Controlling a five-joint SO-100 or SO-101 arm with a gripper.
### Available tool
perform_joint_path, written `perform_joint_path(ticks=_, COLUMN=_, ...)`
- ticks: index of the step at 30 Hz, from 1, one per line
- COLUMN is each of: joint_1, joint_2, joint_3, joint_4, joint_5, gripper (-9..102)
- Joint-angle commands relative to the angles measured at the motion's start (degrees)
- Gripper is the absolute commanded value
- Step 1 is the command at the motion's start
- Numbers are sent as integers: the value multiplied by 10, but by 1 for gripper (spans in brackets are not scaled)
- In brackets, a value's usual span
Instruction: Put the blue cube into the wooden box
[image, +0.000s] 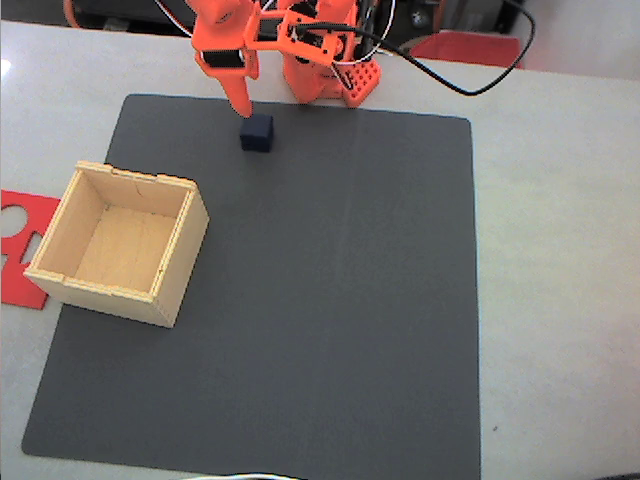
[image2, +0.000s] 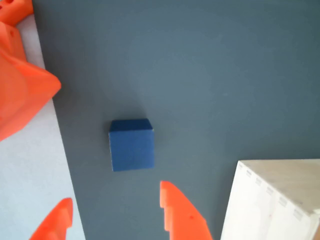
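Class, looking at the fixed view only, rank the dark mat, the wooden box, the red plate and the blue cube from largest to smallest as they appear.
1. dark mat
2. wooden box
3. red plate, partly hidden by the box, so its full size is unsure
4. blue cube

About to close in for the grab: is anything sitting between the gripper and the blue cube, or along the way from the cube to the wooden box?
Nothing visible. The gripper is open just short of the blue cube, and bare dark mat lies between the cube and the wooden box.

Your cube (image2: 131, 145) sits on the mat (image2: 210, 70), apart from the spread jaws' two fingertips (image2: 177, 210) at six o'clock; the box (image2: 272, 200) is at four o'clock.
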Motion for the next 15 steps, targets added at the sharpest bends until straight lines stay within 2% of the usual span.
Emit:
perform_joint_path(ticks=1, joint_1=27, joint_2=-23, joint_3=2, joint_4=3, joint_5=-12, gripper=22)
perform_joint_path(ticks=8, joint_1=42, joint_2=-115, joint_3=0, joint_4=-79, joint_5=7, gripper=22)
perform_joint_path(ticks=15, joint_1=39, joint_2=-123, joint_3=1, joint_4=-105, joint_5=23, gripper=23)
